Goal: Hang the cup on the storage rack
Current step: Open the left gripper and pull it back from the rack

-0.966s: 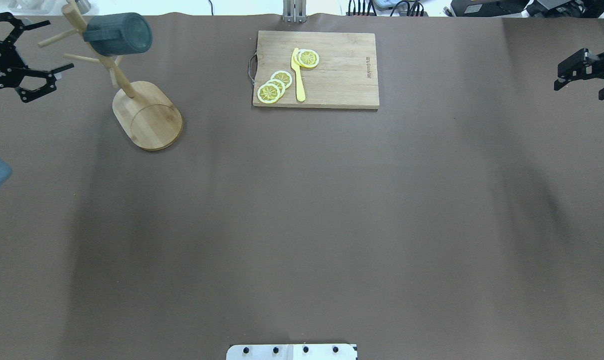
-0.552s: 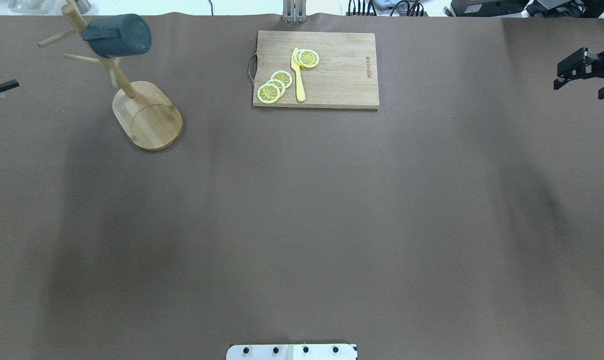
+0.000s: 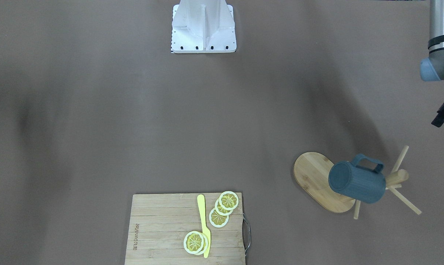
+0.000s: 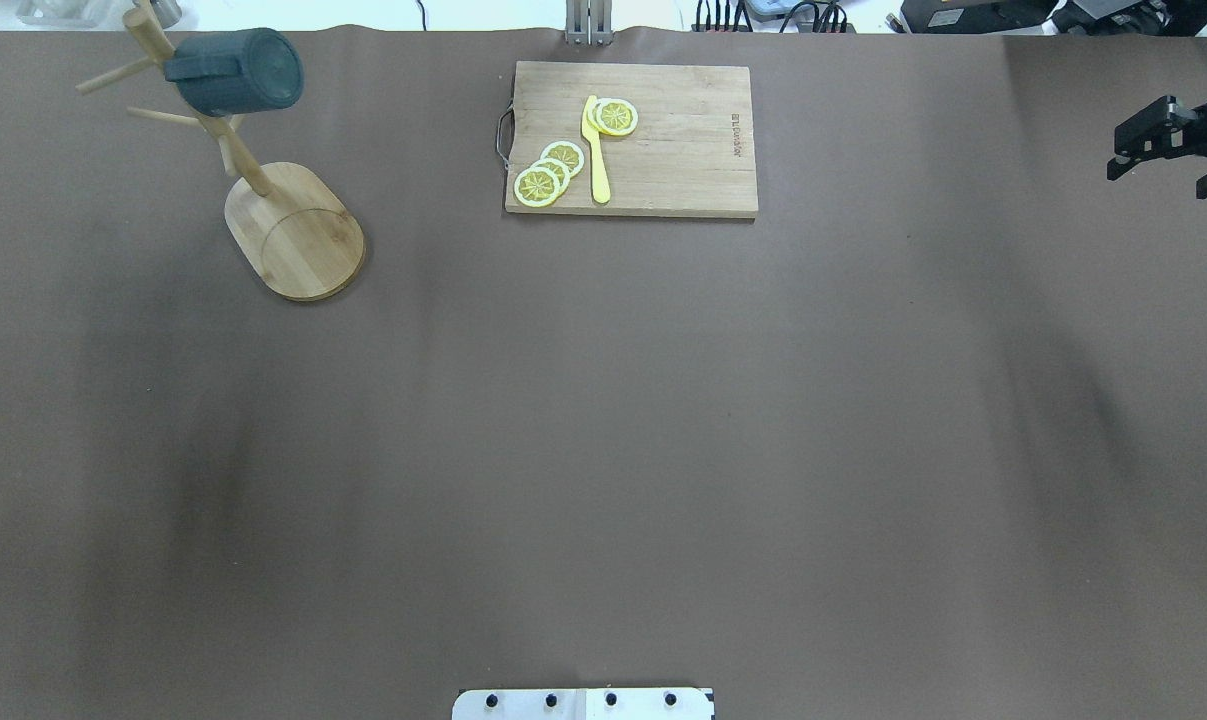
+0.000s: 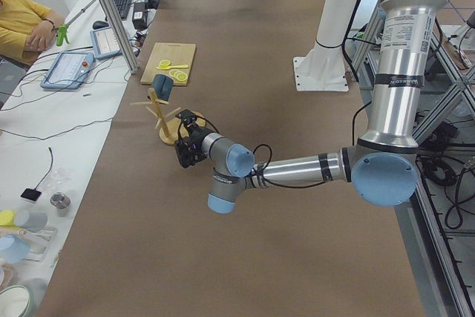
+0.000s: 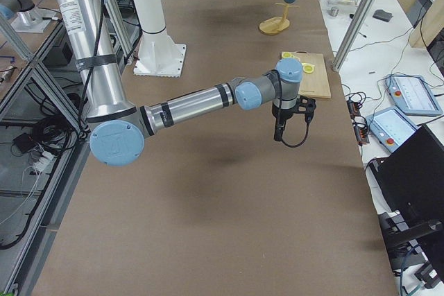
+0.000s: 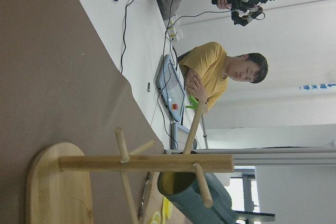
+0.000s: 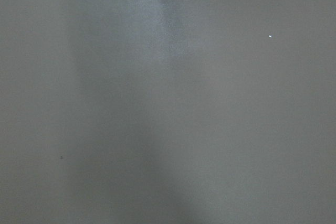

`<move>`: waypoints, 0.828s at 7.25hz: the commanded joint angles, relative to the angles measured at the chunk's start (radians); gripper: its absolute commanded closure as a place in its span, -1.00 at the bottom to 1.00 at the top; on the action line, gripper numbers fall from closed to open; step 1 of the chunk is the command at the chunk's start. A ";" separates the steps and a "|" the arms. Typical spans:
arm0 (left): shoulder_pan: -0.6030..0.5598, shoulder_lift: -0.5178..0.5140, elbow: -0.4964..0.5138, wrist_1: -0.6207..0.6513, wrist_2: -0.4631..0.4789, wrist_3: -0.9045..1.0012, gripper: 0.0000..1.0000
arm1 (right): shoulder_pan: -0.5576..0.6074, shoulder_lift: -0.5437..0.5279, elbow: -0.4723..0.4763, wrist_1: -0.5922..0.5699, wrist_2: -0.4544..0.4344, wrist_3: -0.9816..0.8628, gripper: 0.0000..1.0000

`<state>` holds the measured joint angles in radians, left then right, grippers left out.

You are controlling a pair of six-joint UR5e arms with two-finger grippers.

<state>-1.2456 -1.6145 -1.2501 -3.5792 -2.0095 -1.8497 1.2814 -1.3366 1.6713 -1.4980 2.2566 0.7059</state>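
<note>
The long table (image 4: 603, 450) under its brown cover took up most of the room, with desks and an operator along one side. The left arm (image 5: 297, 172) stretched low across it, its left gripper (image 5: 189, 142) near the storage rack (image 4: 298, 240) but not touching it; its jaws were wide open. The right arm (image 6: 194, 105) reached out well away from all that, and the right gripper (image 4: 1161, 172) had its jaws spread on nothing. A cutting board (image 4: 683, 150) lay at the far edge (a yellow knife (image 4: 596, 160) and lemon slices (image 4: 548, 172) on it). The cup (image 3: 358, 183) hung high on the rack with a peg inside its mouth, so the job looked done. The danger, to my eye, was the left arm brushing a peg: the rack, loaded high on one side, might rock and shed the cup. The cup's long axis lay close to level, its mouth turned to the post and its closed bottom pointing away.
</note>
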 commanded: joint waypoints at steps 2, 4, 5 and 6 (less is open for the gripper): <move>-0.119 0.048 -0.020 0.281 -0.002 0.538 -0.95 | 0.062 -0.012 -0.001 0.030 -0.026 -0.099 -1.00; -0.176 0.053 -0.023 0.588 0.014 1.068 -0.95 | 0.128 -0.077 -0.011 0.028 -0.020 -0.315 -1.00; -0.224 0.053 -0.026 0.728 0.012 1.283 -0.95 | 0.151 -0.088 -0.013 0.021 -0.017 -0.360 -1.00; -0.233 0.054 -0.026 0.866 0.002 1.426 -0.95 | 0.153 -0.120 -0.013 0.028 -0.015 -0.385 -1.00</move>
<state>-1.4511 -1.5617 -1.2750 -2.8855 -2.0009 -0.6425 1.4200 -1.4247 1.6596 -1.4725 2.2390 0.3715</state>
